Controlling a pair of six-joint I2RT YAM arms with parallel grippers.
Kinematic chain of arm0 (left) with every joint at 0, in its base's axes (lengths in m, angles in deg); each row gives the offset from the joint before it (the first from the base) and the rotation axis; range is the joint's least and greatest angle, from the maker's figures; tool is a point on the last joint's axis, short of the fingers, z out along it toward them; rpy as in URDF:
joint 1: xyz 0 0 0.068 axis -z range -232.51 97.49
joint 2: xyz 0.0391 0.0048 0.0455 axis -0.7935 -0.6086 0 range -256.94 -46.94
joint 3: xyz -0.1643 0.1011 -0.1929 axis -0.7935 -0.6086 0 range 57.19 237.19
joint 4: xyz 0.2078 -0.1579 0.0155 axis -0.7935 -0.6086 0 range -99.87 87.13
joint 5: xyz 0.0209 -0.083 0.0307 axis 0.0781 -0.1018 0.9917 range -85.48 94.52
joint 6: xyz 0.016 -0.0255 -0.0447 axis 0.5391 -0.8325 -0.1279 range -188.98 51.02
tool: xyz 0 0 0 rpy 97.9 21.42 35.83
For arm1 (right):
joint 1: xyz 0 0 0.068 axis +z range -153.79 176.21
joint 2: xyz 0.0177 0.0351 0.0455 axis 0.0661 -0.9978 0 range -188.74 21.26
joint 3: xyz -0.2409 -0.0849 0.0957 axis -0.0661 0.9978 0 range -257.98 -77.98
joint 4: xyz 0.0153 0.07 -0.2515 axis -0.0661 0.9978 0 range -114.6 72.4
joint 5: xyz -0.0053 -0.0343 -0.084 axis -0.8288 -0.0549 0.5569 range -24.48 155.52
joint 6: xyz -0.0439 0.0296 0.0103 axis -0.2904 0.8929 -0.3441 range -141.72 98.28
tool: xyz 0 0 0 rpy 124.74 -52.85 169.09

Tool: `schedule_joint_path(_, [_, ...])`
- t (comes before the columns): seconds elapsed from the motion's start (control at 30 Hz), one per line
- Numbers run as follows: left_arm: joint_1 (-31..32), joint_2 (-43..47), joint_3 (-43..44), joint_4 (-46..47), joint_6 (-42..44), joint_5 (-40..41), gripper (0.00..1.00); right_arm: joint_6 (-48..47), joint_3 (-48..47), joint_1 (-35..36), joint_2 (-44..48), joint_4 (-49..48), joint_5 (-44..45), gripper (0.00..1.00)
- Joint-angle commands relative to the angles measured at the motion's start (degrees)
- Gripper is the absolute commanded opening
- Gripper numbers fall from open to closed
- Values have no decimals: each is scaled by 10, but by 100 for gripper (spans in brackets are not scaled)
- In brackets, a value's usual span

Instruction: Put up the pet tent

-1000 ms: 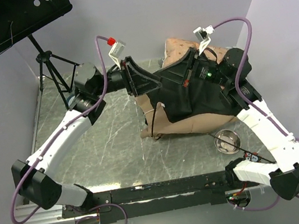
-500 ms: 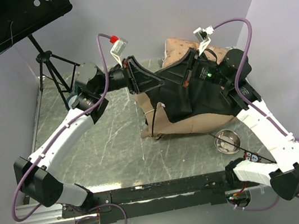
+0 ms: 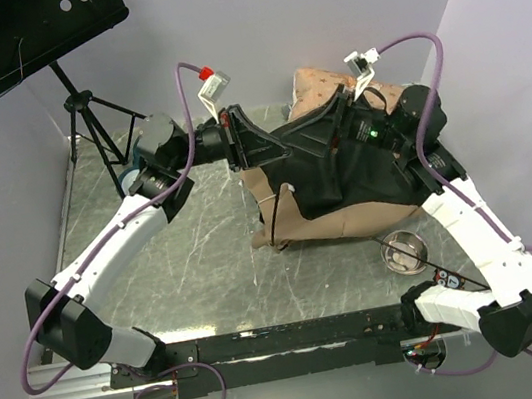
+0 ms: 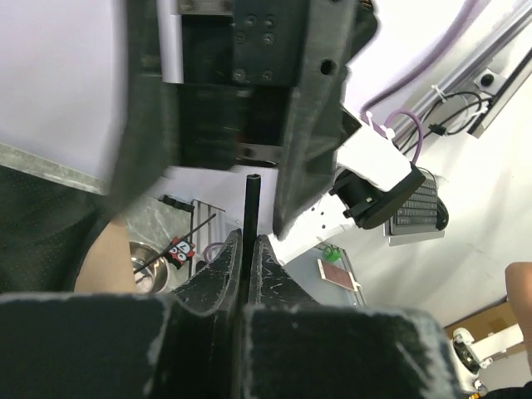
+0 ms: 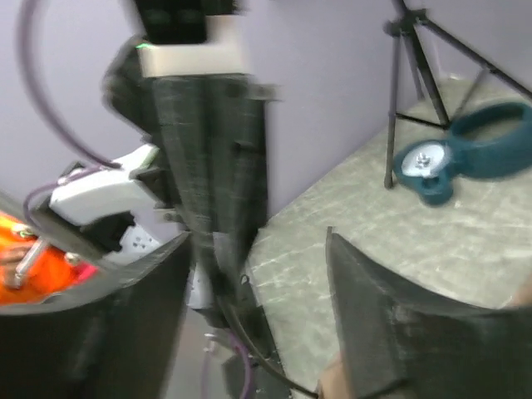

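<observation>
While the tent (image 3: 340, 220) is lying collapsed at the bench's (image 3: 185, 263) far right, the left end effector (image 4: 247, 249) is pinching a pole (image 4: 253, 199), probably to raise it; the right end effector (image 5: 258, 266) is gaping, empty.

The pet tent (image 3: 343, 172) sprawled from the centre of the table (image 3: 196, 271) out to 3 o'clock, blocking that whole side, with a cushion (image 3: 314, 86) wedged behind it at 1. A steel bowl (image 3: 403, 252) sat at 4. The tripod (image 3: 77, 98) and a blue bowl (image 5: 436, 189) crowded 10 o'clock. The left arm (image 3: 119, 231) slanted across from 8 to 11. Bare tabletop lay open from 6 to 7, along the near edge.
</observation>
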State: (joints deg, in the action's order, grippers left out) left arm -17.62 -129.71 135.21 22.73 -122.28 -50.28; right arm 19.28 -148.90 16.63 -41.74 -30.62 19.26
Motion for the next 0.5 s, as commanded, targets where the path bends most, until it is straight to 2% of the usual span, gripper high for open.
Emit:
schedule_joint_path(0.0, [-10, 15, -5, -13, -3, -4, 1, -50, -6, -51, 27, 72, -26, 84])
schedule_joint_path(0.17, [-11, 16, -3, -1, -13, -15, 1, -95, 44, -98, 53, 160, -55, 88])
schedule_joint_path(0.3, [-11, 14, 2, 1, -16, -22, 1, -170, 81, -103, 29, 173, -88, 89])
schedule_joint_path(0.47, [-11, 18, 6, -20, 2, -24, 1, -383, 57, -106, -54, 285, -142, 90])
